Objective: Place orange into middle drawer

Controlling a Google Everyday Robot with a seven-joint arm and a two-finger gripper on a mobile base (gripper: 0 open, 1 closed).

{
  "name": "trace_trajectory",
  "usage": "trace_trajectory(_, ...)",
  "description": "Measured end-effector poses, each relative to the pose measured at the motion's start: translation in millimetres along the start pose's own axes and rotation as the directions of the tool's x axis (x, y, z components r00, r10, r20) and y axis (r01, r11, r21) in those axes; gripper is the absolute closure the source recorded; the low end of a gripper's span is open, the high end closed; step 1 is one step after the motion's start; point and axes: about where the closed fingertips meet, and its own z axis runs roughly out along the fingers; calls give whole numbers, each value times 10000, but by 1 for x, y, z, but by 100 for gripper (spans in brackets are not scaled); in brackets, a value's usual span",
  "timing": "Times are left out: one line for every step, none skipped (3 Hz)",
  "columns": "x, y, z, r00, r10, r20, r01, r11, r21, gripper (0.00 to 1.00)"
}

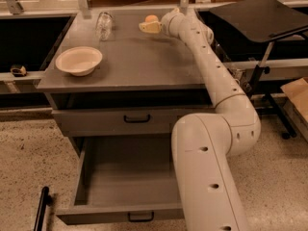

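At the far edge of the cabinet top (139, 57) the gripper (149, 28) is right beside the orange (151, 18), holding it or not I cannot tell, and the middle drawer (126, 177) stands open below.

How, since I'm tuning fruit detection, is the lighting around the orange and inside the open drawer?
Camera view: the orange lies in warm, dim light at the tabletop's far edge, right by the gripper; the middle drawer tray is evenly lit grey, shaded darker at the back under the upper drawer.
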Motion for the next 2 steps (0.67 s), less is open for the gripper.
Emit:
trace_trajectory(8,12,12,10000,-17,-88,16,9999,-161,0)
trace_trajectory(9,25,23,9999,-103,-31,102,9995,-314,0)
